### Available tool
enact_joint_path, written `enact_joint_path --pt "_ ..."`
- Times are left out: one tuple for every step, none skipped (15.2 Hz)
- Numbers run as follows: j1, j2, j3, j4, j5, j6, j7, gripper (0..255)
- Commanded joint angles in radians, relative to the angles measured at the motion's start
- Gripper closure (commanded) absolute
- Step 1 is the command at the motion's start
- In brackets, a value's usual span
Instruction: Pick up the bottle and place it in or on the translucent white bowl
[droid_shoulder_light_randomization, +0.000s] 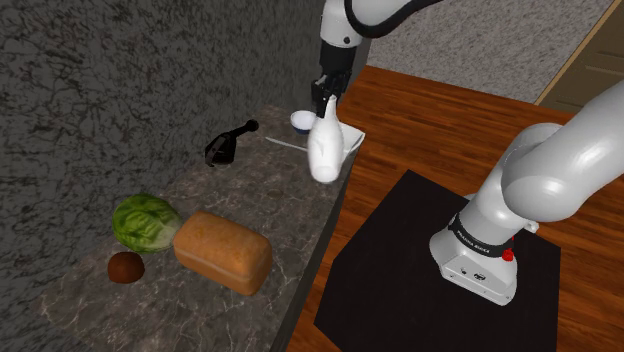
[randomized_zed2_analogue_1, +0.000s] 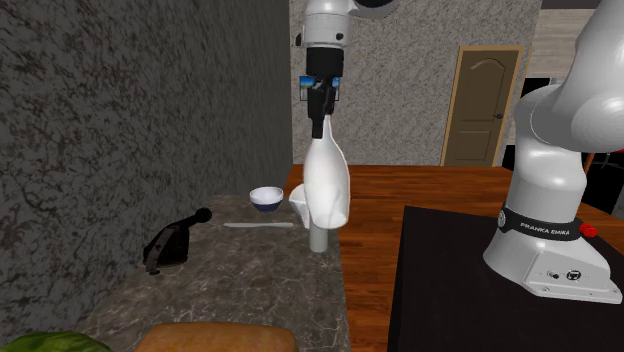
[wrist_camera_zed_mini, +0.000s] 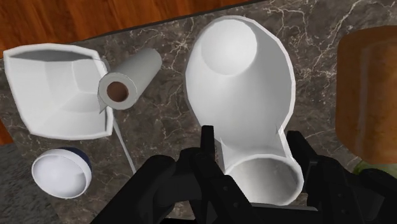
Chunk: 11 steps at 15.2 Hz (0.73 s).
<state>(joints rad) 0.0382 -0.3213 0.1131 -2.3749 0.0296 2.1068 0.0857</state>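
Gripper: your gripper (wrist_camera_zed_mini: 251, 145) clamps the bottle (droid_shoulder_light_randomization: 325, 150) by its neck.
Done: bottle looks lifted off the table (droid_shoulder_light_randomization: 250, 195).
Left: carry it to the bowl (wrist_camera_zed_mini: 54, 95), release.

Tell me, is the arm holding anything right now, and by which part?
Yes. The end effector grips the white bottle by its narrow top end, and the bottle hangs below it.

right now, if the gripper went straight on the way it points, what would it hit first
The gripper, shut on the white bottle, points down; the bottle's base would probably meet the marble countertop first, beside the paper roll, though depth is unclear.
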Motion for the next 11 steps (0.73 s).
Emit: enact_joint_path --pt "0.0 -0.009 -0.001 0.019 0.0 -0.028 0.0 255" --pt "0.0 -0.012 -0.001 0.027 0.0 -0.039 -0.001 255" --pt "-0.01 -0.007 -0.017 0.041 -0.005 -0.048 -0.024 255" --pt "-0.02 -0.001 -0.033 0.056 -0.01 -0.058 -0.047 255" --pt "-0.03 0.006 -0.049 0.073 -0.014 -0.067 -0.069 255" --pt "-0.04 0.014 -0.065 0.09 -0.019 -0.077 -0.092 255" --pt "-0.05 0.023 -0.08 0.109 -0.023 -0.087 -0.114 255" --pt "-0.059 0.032 -0.095 0.128 -0.026 -0.097 -0.136 255" --pt "-0.069 0.043 -0.109 0.149 -0.03 -0.106 -0.159 255" --pt "-0.078 0.055 -0.124 0.171 -0.033 -0.116 -0.181 255" --pt "-0.087 0.068 -0.138 0.194 -0.035 -0.127 -0.203 255"
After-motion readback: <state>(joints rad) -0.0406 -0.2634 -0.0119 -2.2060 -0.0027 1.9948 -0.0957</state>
